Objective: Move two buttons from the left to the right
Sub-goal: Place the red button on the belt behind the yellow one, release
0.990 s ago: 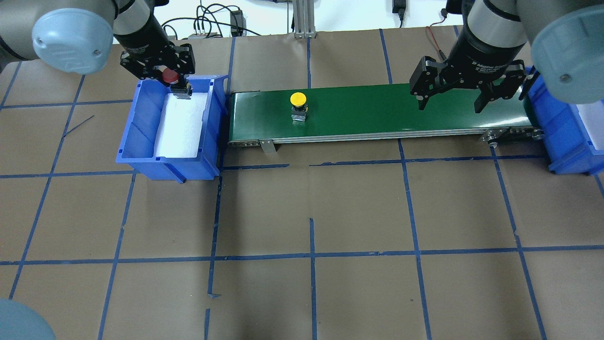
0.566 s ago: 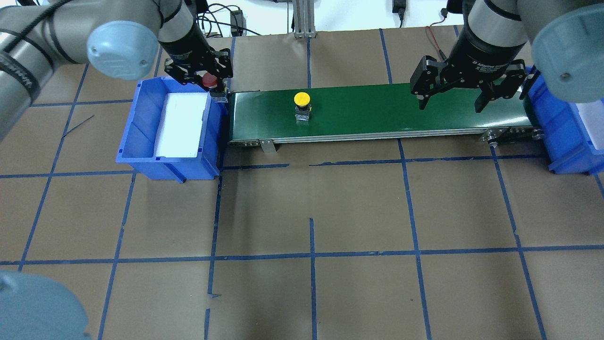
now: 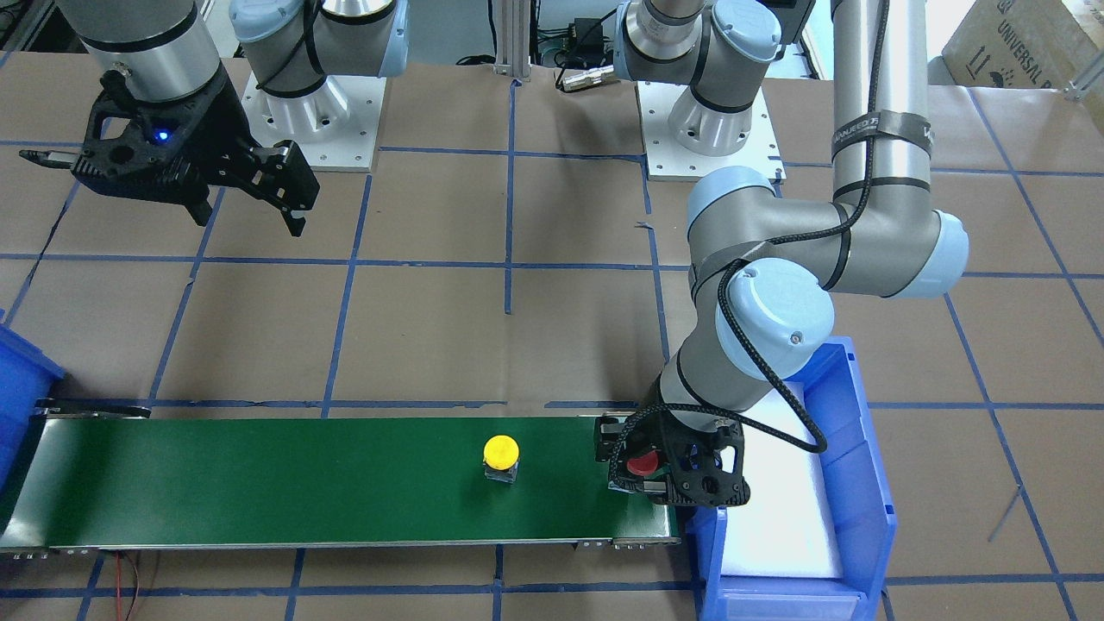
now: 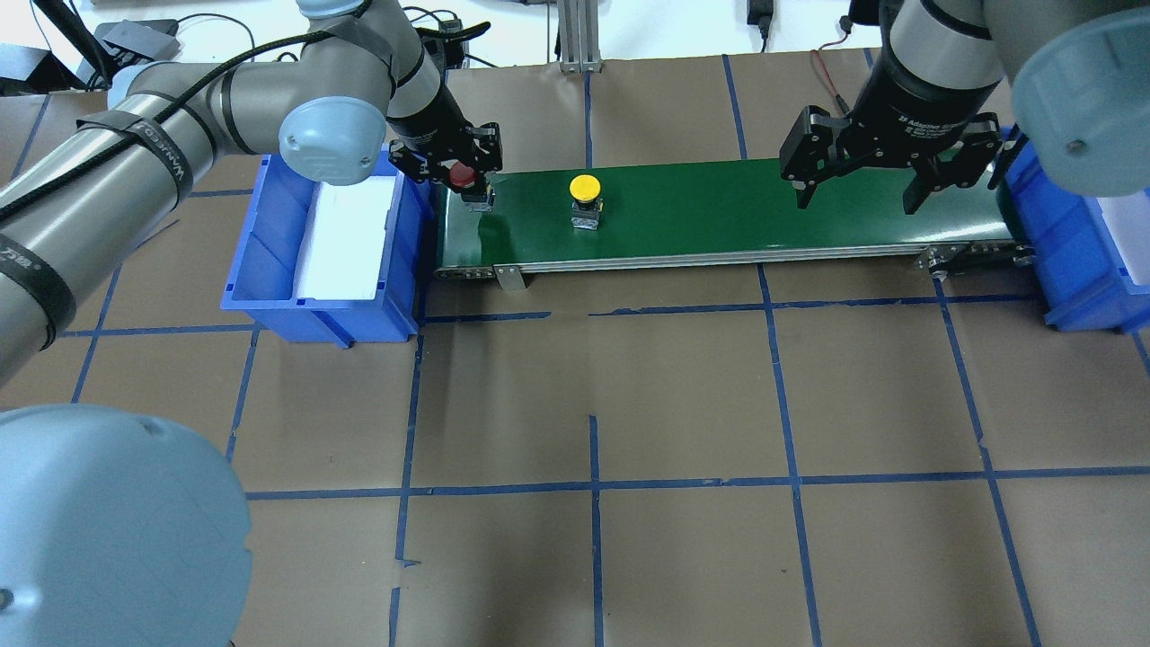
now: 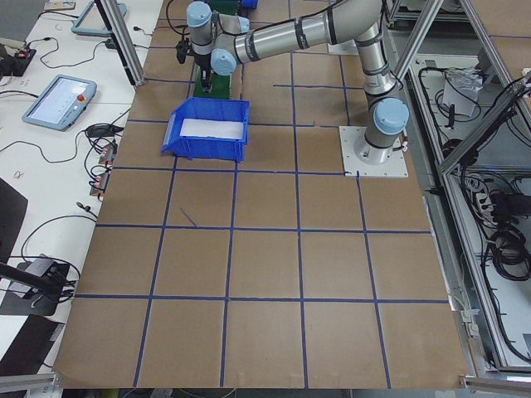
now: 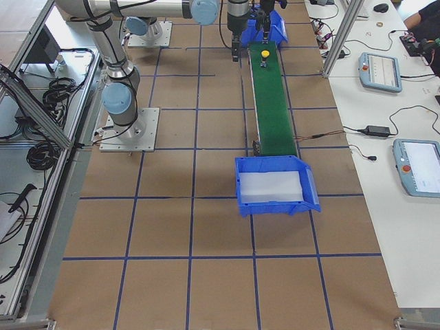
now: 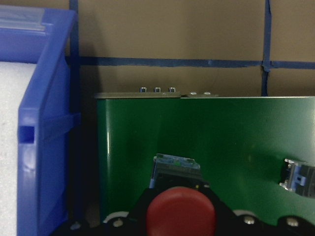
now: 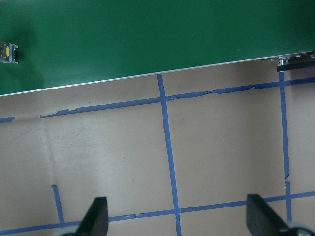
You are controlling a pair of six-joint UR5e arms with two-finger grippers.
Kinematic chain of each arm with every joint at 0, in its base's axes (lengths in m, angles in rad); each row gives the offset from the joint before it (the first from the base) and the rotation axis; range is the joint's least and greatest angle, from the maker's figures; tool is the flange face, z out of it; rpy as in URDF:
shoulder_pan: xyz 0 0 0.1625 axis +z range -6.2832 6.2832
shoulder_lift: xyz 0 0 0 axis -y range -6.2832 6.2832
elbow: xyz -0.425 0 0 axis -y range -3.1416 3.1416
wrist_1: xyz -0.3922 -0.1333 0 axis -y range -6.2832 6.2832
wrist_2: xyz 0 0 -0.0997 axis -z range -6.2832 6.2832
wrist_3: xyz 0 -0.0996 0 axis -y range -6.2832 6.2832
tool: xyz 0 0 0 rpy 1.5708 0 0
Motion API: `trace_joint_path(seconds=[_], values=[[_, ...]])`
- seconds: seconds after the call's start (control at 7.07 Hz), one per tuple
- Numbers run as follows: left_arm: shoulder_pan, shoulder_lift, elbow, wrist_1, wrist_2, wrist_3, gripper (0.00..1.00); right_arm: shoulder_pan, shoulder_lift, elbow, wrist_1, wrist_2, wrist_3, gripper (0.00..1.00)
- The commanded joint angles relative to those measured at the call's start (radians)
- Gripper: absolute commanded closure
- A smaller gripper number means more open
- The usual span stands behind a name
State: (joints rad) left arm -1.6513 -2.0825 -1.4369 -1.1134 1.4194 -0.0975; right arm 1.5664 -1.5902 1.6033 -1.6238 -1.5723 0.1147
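The red button (image 4: 462, 176) is held in my left gripper (image 4: 464, 178), which is shut on it low over the left end of the green conveyor belt (image 4: 719, 216). The left wrist view shows its red cap (image 7: 181, 211) between the fingers, with the belt under it. The yellow button (image 4: 585, 190) stands upright on the belt, a little to the right of the red one. My right gripper (image 4: 856, 203) hangs open and holds nothing above the paper in front of the belt. In the right wrist view the yellow button (image 8: 9, 52) sits at the far left edge.
A blue bin (image 4: 269, 234) with a white foam liner stands against the belt's left end, right beside my left gripper. Another blue bin (image 4: 1069, 252) stands at the belt's right end. Brown paper with blue tape lines covers the table (image 4: 593, 404).
My left gripper has carried the red button rightward from above the left bin to over the belt's left end. The yellow button has drifted slightly right. The right gripper has stayed put.
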Motion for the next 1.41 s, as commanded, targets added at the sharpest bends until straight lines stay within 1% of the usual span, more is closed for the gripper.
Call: trace_joint_path(seconds=[0.0, 0.14, 0.42, 0.57, 0.71, 0.85, 0.99, 1.13, 1.27], values=[[-0.001, -0.007, -0.013, 0.004, 0.001, 0.001, 0.48, 0.0, -0.001, 0.001, 0.001, 0.0, 0.0, 0.0], [-0.001, -0.004, -0.013, 0.004, 0.001, -0.002, 0.0, 0.0, -0.001, 0.001, -0.001, 0.0, 0.0, 0.0], [0.001, 0.041, -0.017, 0.001, 0.024, 0.018, 0.0, 0.001, -0.002, 0.003, -0.001, 0.0, 0.0, 0.0], [0.001, 0.085, -0.016, -0.026, 0.082, 0.019, 0.0, 0.0, -0.001, 0.003, -0.001, 0.0, 0.0, 0.0], [0.007, 0.135, -0.036, -0.086, 0.116, 0.019, 0.0, 0.001, -0.001, 0.003, -0.001, 0.0, 0.0, 0.0], [0.022, 0.189, -0.034, -0.167, 0.146, 0.019, 0.0, -0.003, -0.001, 0.003, -0.001, 0.0, 0.0, 0.0], [0.037, 0.27, -0.034, -0.278, 0.16, 0.021, 0.0, 0.0, -0.001, 0.001, -0.001, 0.0, 0.0, 0.0], [0.089, 0.345, -0.039, -0.402, 0.144, 0.021, 0.0, 0.0, -0.001, 0.003, -0.001, 0.0, 0.0, 0.0], [0.129, 0.424, -0.042, -0.536, 0.147, 0.019, 0.0, 0.0, -0.001, 0.003, -0.001, 0.0, 0.0, 0.0]])
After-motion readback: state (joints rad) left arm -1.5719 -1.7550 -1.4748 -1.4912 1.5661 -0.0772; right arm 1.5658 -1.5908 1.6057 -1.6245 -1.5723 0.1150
